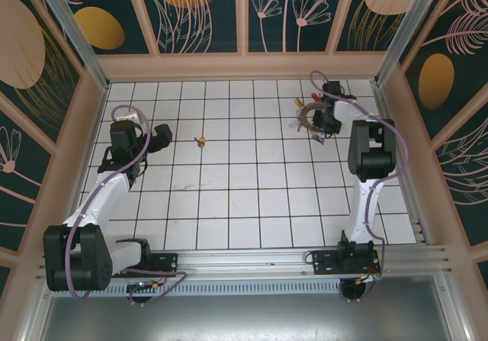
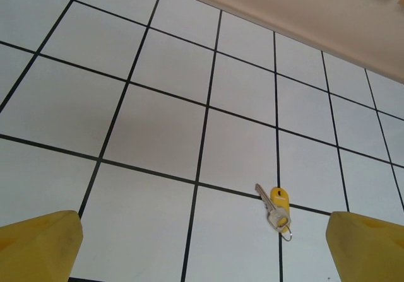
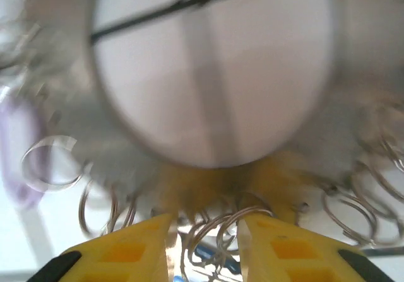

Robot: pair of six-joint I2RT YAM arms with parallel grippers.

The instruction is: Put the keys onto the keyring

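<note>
- Top external view: the ring (image 1: 301,116) is a flat grey-brown loop. It lies on the white tiled counter (image 1: 244,196) at the far right. Small coloured key tags (image 1: 314,97) stick out at its far and left edge.
- The right hand (image 1: 326,120) sits at the ring's right side, touching it.
- Right wrist view: close up, the ring (image 3: 218,224) is a broad flat band with many small wire loops along its edge, and it blurs further off. Several loops sit in the narrow gap between the yellow plastic fingers (image 3: 126,253), which are part open.
- A loose key (image 1: 201,141) lies alone on the counter, well apart from the ring and near the left hand (image 1: 156,136).
- Left wrist view: the key (image 2: 278,207) has a rounded yellow plastic tag, a short silver metal blade and a small wire loop at its near end. It lies flat across a black grout line.
- The key is ahead of the left hand (image 2: 203,238), nearer its right finger. That hand's fingers (image 2: 38,247) stand wide apart and hold nothing.
</note>
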